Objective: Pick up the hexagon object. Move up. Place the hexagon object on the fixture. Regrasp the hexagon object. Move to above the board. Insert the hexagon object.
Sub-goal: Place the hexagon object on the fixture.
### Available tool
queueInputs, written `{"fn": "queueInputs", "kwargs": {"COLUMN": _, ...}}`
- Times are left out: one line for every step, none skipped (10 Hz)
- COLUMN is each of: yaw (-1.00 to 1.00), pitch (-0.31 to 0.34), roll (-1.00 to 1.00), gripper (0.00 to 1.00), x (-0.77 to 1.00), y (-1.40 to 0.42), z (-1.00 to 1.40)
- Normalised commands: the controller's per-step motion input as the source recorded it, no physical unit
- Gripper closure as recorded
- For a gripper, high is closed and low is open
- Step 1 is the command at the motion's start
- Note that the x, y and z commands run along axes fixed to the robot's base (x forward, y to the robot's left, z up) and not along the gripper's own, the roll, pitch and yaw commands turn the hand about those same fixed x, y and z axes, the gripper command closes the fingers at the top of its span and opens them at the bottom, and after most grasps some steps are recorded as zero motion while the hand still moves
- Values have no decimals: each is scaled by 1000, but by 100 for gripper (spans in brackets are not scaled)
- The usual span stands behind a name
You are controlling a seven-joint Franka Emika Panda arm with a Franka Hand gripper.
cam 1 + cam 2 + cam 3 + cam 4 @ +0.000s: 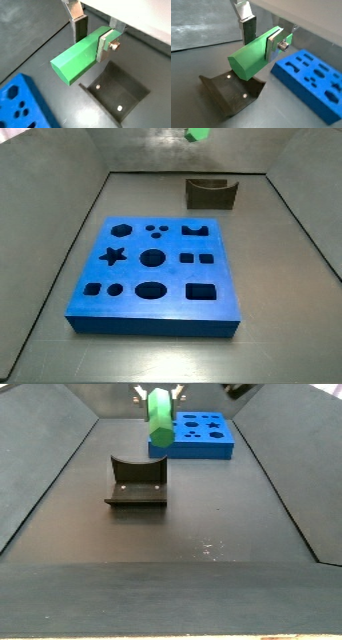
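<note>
My gripper (92, 45) is shut on the hexagon object (77, 59), a bright green bar that hangs from the jaws and sticks out well past the fingertips. Both wrist views show it held in the air over the dark fixture (119, 92), apart from it. The gripper (261, 46), the green bar (251, 59) and the fixture (231, 92) show again there. In a side view the bar (160, 419) hangs above and behind the fixture (136, 482). The blue board (154, 278) with its dark cutouts lies flat on the floor.
The board also shows in a side view (201, 434) beyond the fixture, and in the wrist views (314, 80) beside it. The fixture (211, 194) stands near the back wall. Sloping grey walls (60, 248) bound the dark floor on both sides.
</note>
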Motion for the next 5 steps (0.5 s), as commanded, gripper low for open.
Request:
{"fn": "queueInputs", "kwargs": {"yaw": -107, "pitch": 112, "roll": -407, "gripper": 100, "x": 647, "y": 58, "z": -22}}
{"fn": "queueInputs", "kwargs": {"yaw": -104, "pitch": 104, "roll": -311, "gripper": 100, "x": 606, "y": 53, "z": -18}}
{"fn": "queueInputs", "kwargs": {"yaw": -97, "pitch": 86, "roll": -204, "gripper": 100, "x": 515, "y": 40, "z": -9}}
{"fn": "queueInputs", "kwargs": {"yaw": -90, "pitch": 79, "roll": -182, "gripper": 100, "x": 437, "y": 44, "z": -8}}
{"fn": "queueInputs", "kwargs": {"yaw": -76, "pitch": 75, "roll": -171, "gripper": 100, "x": 344, "y": 43, "z": -15}}
